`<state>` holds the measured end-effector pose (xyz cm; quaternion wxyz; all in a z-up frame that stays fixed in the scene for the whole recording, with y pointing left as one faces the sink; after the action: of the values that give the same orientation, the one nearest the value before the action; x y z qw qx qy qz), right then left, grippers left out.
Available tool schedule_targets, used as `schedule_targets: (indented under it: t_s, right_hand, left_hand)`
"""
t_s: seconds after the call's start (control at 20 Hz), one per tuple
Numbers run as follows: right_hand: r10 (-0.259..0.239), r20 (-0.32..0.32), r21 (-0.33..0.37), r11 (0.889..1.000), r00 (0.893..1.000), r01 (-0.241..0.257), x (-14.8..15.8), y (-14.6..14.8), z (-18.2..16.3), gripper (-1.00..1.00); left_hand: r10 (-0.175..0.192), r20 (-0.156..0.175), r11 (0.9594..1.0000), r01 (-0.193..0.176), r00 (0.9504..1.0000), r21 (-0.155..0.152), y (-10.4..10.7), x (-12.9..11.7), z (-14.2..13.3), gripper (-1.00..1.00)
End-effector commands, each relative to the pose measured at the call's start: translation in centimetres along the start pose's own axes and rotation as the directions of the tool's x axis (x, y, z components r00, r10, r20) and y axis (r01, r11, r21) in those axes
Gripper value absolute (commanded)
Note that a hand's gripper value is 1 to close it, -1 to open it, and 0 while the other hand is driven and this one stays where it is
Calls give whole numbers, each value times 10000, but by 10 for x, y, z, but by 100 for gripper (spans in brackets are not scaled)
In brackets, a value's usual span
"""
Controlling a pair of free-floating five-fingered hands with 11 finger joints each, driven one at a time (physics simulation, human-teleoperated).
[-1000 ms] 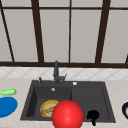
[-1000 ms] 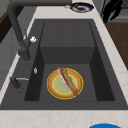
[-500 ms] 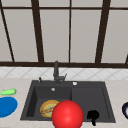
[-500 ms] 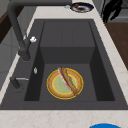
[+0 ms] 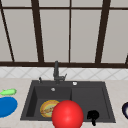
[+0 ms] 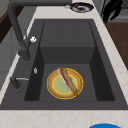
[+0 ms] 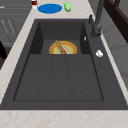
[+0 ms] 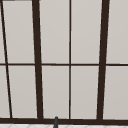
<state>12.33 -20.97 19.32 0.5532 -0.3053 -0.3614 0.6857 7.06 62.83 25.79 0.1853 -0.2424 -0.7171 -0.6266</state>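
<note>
plate of dark colour (image 5: 125,110) is seen at the right edge of the front view, cut by the picture's border. it lies on the table (image 5: 15,82) to the right of the sink (image 5: 67,83). in the left side view the same plate (image 6: 81,7) is found at the far end of the table, beyond the sink. it is round, with a dark rim and a paler middle on which some brownish and red food is laid; what the food is cannot be told.

right hand (image 5: 93,115) is shown in the front view low over the front right corner of the sink, between a big red ball (image 5: 67,115) and the dark plate, apart from both. in the left side view the hand (image 6: 111,8) is held in the air just to the right of the dark plate, on the front side of the table, and the plate is not touched by it. its fingers are hung downward, loose and a little spread, and nothing is held in them.

in the left basin a yellow plate (image 6: 65,83) with a sausage in a bun (image 6: 67,80) is laid. a faucet (image 5: 56,72) is mounted behind the sink. on the table at the left a blue plate (image 5: 6,107) and a green thing (image 5: 8,92) are placed.
</note>
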Motion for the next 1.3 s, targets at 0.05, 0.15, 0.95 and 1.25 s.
schedule_targets:
  t_s: [0.05,0.15,0.95,1.25]
  right_hand:
    - [0,0,0,10000,10000,0,0,0,0,0]
    - [0,0,0,10000,10000,0,0,0,0,0]
    - [0,0,0,10000,10000,0,0,0,0,0]
    - [0,0,0,10000,10000,0,0,0,0,0]
  left_hand:
    - [745,-68,9972,-744,9972,83,-6,-20,14,-100]
    - [864,-54,9962,-864,9962,123,-6,-27,20,-100]
    - [720,-131,9974,-719,9973,48,-16,-57,28,-100]
    - [531,-105,9986,-531,9985,31,-31,-81,32,-100]
